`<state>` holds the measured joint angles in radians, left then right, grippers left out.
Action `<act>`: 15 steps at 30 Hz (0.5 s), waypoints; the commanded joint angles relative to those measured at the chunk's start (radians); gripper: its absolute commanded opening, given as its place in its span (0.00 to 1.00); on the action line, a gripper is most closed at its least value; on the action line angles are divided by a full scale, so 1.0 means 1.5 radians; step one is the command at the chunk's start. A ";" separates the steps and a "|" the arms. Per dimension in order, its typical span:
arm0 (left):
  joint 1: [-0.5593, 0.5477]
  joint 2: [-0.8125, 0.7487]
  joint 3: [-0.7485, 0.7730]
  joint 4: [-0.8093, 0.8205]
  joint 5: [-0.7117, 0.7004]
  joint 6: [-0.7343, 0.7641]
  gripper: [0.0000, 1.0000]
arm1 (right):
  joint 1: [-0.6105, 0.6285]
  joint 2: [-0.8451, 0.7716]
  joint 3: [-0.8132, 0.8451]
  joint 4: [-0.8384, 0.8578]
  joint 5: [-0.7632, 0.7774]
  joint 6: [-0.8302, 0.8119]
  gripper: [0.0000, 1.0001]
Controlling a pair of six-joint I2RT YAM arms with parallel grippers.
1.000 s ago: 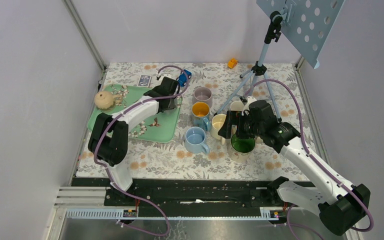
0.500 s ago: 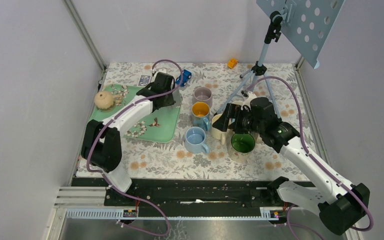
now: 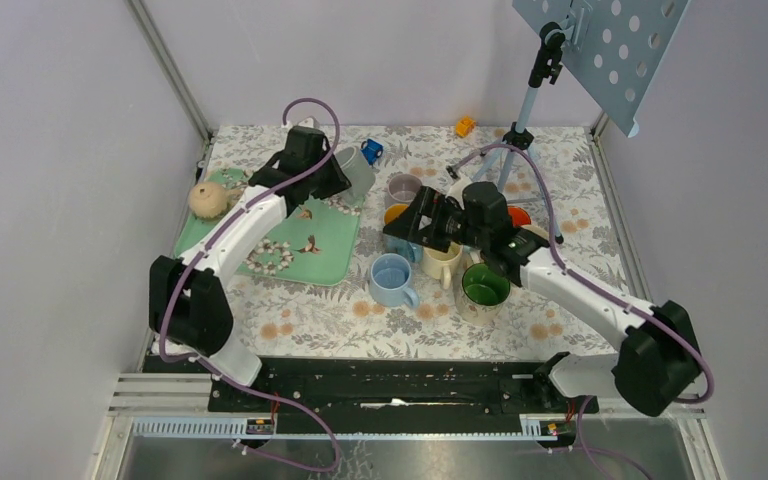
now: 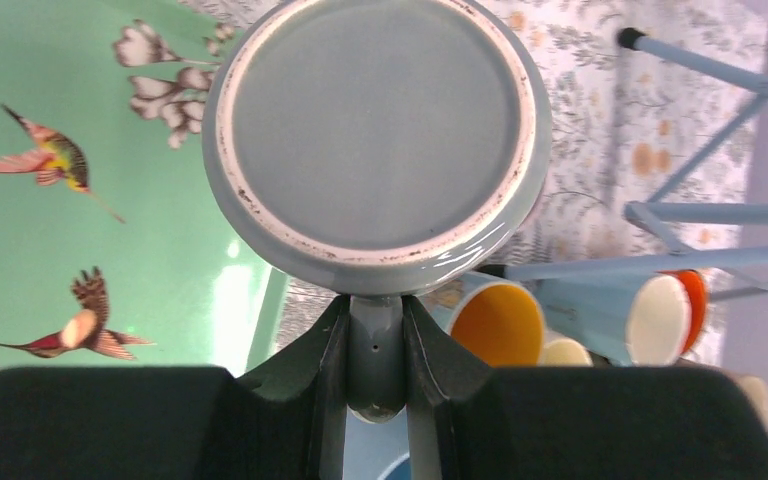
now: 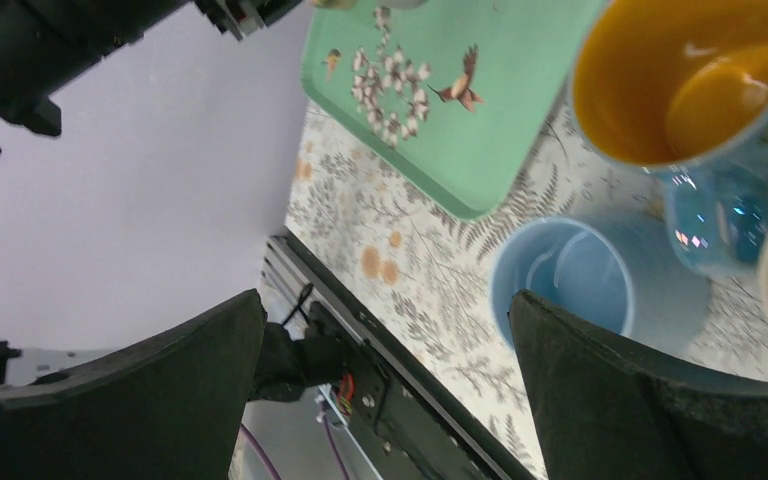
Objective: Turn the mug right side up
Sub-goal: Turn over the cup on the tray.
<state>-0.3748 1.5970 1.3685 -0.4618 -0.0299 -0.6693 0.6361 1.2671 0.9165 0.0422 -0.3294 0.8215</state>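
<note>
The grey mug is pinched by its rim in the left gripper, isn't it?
No, not by its rim. The left gripper pinches the grey mug by its handle, as the left wrist view shows.

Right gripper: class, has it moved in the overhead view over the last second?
Yes. The right gripper has swung left, away from the green mug, and now hangs over the orange-lined mug.

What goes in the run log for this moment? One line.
left gripper: shut on grey mug handle | pose: base toward wrist camera, over green tray edge | right gripper: open, empty, above blue mug
</note>
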 commanded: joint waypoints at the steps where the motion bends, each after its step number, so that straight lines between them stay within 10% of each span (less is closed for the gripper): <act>1: 0.000 -0.072 0.067 0.096 0.079 -0.046 0.00 | 0.007 0.046 0.042 0.164 -0.036 0.077 1.00; 15: 0.004 -0.107 0.074 0.154 0.184 -0.138 0.00 | 0.007 0.163 0.064 0.383 -0.037 0.204 0.93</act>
<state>-0.3740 1.5242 1.4055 -0.4244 0.1711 -0.8162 0.6388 1.4891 0.9585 0.4541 -0.3656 1.0611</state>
